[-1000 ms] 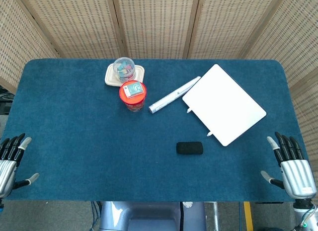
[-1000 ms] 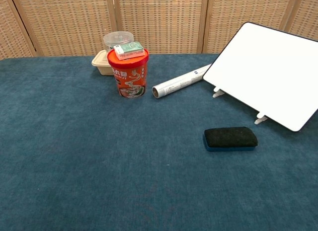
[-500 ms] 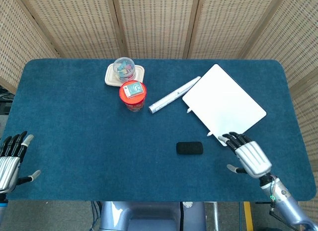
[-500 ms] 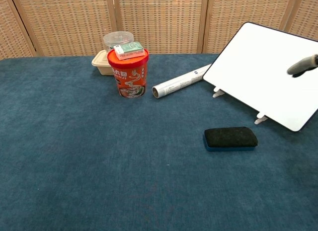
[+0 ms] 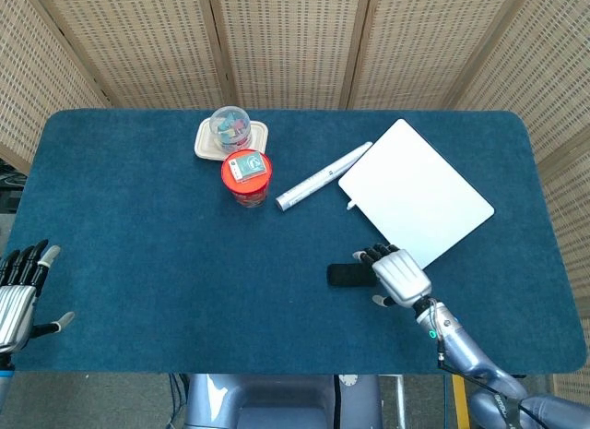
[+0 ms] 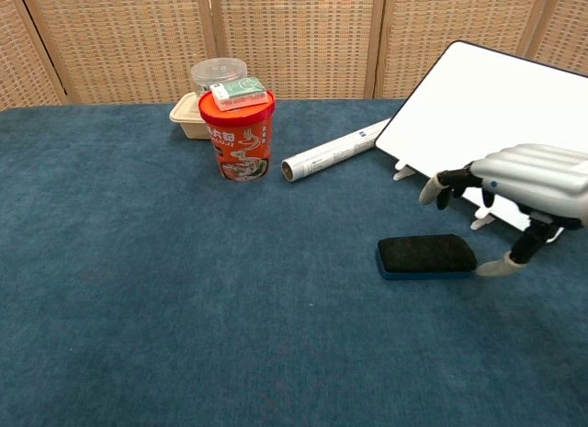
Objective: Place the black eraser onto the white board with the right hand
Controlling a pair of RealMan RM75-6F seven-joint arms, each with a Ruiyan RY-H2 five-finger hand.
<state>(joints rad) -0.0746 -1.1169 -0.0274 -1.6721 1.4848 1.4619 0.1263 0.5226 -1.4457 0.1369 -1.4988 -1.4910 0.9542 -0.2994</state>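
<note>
The black eraser [image 5: 347,275] [image 6: 425,255] lies flat on the blue cloth near the table's front middle. The white board [image 5: 416,193] [image 6: 501,136] lies behind and to the right of it, propped on small feet. My right hand [image 5: 398,275] [image 6: 524,185] hovers open, palm down, over the eraser's right end, fingers spread above it and the thumb low beside its right edge. It holds nothing. My left hand [image 5: 18,295] hovers open at the table's front left corner, seen only in the head view.
A red cup [image 5: 245,176] [image 6: 238,133] with a small box on its lid stands at the back left, with a clear container on a beige tray [image 5: 230,134] [image 6: 206,96] behind it. A rolled white tube [image 5: 323,175] [image 6: 332,151] lies left of the board.
My right hand has swept in from the table's front right corner leftward, past the board's near edge, to just over the eraser's right end. The left hand has barely moved.
</note>
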